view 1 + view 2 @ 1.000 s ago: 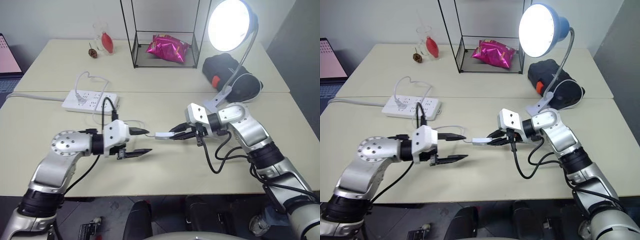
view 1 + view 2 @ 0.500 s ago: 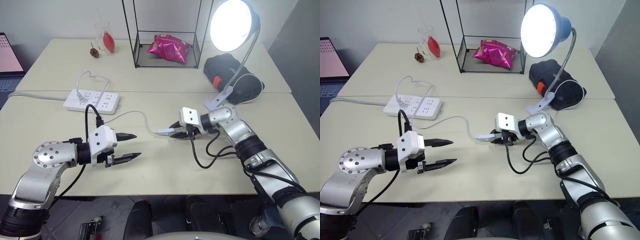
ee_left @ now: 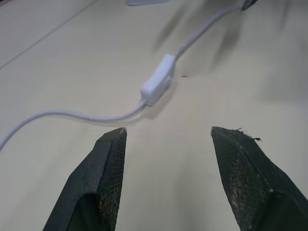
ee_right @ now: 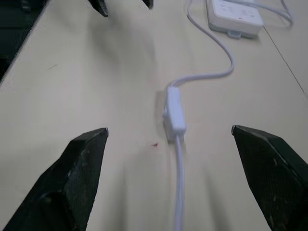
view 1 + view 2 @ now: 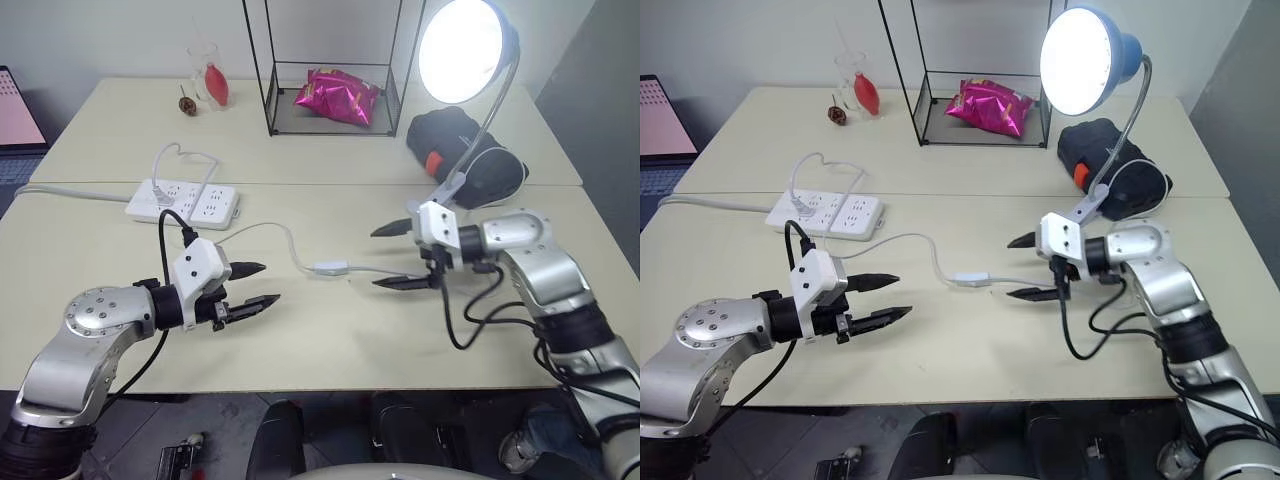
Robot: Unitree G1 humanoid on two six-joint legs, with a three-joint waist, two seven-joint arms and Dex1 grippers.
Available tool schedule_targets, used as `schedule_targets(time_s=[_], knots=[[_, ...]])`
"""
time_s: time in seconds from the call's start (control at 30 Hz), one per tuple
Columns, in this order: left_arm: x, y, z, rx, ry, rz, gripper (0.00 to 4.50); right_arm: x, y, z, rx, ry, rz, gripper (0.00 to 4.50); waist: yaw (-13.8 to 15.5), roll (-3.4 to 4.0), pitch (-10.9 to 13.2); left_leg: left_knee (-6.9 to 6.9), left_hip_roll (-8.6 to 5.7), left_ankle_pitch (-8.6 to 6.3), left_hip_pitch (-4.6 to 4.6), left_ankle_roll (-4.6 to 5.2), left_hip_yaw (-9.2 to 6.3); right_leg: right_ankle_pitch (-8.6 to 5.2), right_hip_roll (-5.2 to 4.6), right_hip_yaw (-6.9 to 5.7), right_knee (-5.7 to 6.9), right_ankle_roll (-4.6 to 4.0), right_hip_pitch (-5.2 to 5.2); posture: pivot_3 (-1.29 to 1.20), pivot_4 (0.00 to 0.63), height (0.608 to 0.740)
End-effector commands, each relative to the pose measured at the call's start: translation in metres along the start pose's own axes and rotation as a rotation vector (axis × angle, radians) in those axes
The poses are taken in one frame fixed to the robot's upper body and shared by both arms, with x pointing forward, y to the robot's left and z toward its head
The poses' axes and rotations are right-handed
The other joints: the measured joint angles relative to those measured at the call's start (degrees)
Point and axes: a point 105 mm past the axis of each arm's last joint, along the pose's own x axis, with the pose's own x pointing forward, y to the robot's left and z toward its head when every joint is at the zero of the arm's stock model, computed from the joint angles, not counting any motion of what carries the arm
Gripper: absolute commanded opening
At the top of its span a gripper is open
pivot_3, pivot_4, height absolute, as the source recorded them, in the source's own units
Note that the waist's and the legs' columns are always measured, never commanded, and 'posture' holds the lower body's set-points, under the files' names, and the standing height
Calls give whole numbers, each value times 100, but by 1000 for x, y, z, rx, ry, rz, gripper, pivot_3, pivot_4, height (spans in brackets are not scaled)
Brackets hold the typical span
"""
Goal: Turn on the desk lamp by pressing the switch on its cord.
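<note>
Left gripper (image 5: 262,284): hovering low over the near table (image 5: 330,345), black fingers spread apart and holding nothing, pointing toward the switch.
Right gripper (image 5: 398,256): hanging just right of the switch, jaws spread wide, gripping nothing.
Switch (image 5: 329,267): lying flat on the table between the two grippers, apart from both, nothing touching it.
Cord (image 5: 284,236): curving away from the switch toward the power strip on one side, running under the right gripper on the other.
Power strip (image 5: 183,202): sitting further back on the left, plugs in it.
Desk lamp (image 5: 466,48): glowing bright at the back right, blue shade facing us, clip base beside a black bag (image 5: 462,148).
Wire frame (image 5: 330,68): standing at the back, a pink packet (image 5: 336,95) lying inside.
</note>
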Motion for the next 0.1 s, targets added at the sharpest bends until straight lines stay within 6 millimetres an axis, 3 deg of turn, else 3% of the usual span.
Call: schedule_targets(time_s=[0.03, 0.1], knots=[[-10, 2, 10, 26, -7, 6, 2883, -12, 9, 18, -13, -35, -41, 4328, -9, 0, 0, 0, 1, 0, 0, 0, 0, -1, 0, 0, 1, -1, 0, 0, 150, 740], [-12, 1, 10, 32, -5, -1, 2883, -14, 12, 19, 1, -34, -55, 4328, -17, 1, 0, 1, 0, 0, 4, 0, 2, 1, 0, 2, 1, 1, 0, 0, 150, 740]])
